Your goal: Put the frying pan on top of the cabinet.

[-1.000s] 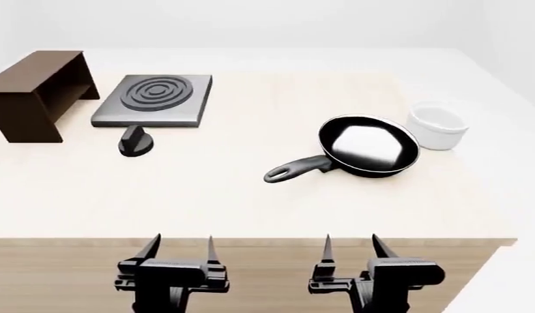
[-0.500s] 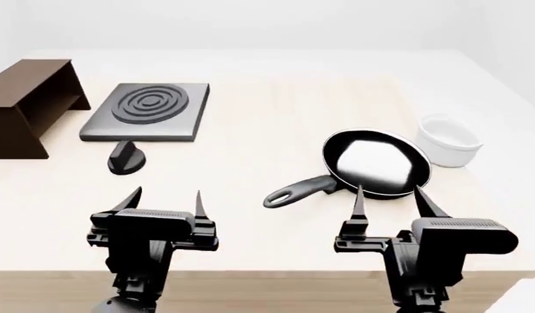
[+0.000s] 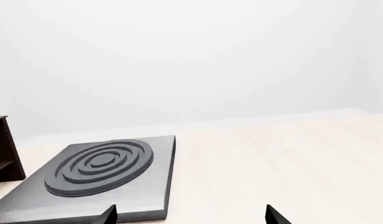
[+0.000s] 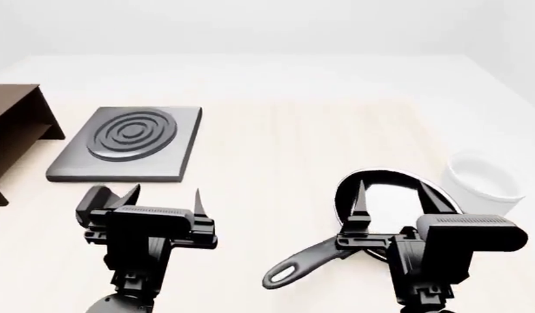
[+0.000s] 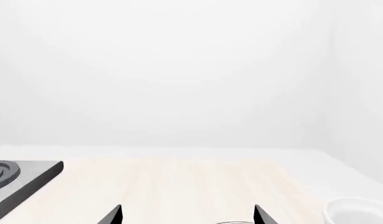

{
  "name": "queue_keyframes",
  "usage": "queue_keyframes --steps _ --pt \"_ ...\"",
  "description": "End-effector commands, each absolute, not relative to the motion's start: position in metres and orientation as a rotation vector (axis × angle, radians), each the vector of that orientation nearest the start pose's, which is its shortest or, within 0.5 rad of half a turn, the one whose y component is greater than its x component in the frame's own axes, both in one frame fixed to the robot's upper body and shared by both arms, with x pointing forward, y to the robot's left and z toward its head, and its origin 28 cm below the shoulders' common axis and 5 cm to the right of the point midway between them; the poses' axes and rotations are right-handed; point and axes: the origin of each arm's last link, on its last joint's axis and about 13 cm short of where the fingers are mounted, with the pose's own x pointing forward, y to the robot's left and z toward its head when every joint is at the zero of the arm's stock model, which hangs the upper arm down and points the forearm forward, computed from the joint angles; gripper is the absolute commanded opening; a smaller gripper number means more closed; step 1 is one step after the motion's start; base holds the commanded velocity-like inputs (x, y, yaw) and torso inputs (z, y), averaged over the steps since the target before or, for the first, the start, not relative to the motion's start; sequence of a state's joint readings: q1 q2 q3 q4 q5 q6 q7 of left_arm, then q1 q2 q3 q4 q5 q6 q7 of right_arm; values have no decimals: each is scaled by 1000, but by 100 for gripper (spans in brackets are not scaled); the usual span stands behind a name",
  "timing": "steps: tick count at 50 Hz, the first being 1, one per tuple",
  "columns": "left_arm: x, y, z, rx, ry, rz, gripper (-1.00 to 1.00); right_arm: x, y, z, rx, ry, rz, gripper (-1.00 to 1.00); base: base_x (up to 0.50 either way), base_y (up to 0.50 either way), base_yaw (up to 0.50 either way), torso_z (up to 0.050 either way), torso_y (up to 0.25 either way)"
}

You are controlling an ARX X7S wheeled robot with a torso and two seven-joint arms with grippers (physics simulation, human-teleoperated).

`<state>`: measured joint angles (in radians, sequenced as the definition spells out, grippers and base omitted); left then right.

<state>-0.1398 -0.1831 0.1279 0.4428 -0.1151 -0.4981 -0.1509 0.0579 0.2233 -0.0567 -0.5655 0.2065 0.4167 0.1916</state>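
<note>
The black frying pan lies on the table at the front right, its long handle pointing to the front left. My right gripper is open and hovers over the pan, with the pan's shiny inside showing between its fingers. Only the pan's far rim shows in the right wrist view, between that open gripper's tips. The dark brown cabinet stands at the far left edge; a sliver of it also shows in the left wrist view. My left gripper is open and empty, in front of the hotplate.
A grey square hotplate with rings lies between the cabinet and the pan, and also shows in the left wrist view. A black knob sits partly behind the left gripper. A white bowl stands right of the pan on the light wooden table.
Both grippers have moved forward over the table and the view has shifted closer. The right gripper now stands over the pan; the left has come up near the knob and hotplate.
</note>
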Motion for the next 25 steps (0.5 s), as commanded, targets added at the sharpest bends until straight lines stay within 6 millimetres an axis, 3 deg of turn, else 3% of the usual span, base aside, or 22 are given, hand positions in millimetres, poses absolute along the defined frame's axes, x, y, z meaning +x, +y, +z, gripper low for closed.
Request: queue_keyframes --steps 1,10,16,21,25 --pt "226 212 98 91 -61 -18 100 207 -115 113 -18 -180 -19 100 500 0 0 0 0" --pt "226 213 97 95 -60 -14 100 207 -116 112 -10 -188 -21 100 500 0 0 0 2" --pt "224 212 99 94 -41 -56 100 207 -116 112 -30 -188 -24 100 53 0 0 0 0" --pt "216 210 107 118 32 -256 100 210 -118 112 -43 -178 -48 100 0 0 0 0 0" --pt "201 202 118 214 171 -550 100 211 -118 113 -52 -173 -51 100 0 0 0 0 0"
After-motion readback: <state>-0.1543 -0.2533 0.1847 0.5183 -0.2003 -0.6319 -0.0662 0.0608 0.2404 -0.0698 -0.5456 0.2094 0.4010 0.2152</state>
